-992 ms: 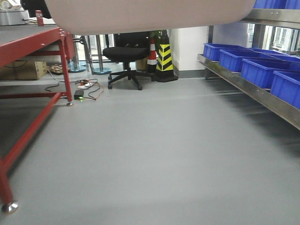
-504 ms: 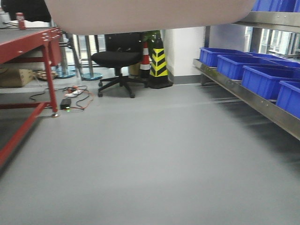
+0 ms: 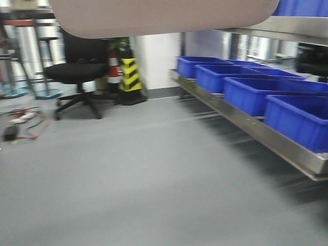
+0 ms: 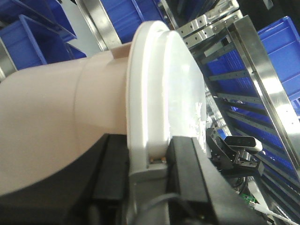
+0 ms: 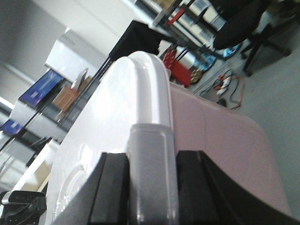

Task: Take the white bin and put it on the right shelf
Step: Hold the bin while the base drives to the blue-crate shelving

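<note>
One white bin (image 3: 154, 15) above open floor (image 3: 133, 179)

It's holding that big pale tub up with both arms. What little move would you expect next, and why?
Probably swing rightward to face the right shelf squarely: left gripper and right gripper both clamp the lid rim of the white bin, yet the shelf runs at an angle, its lower level filled with blue bins.
</note>
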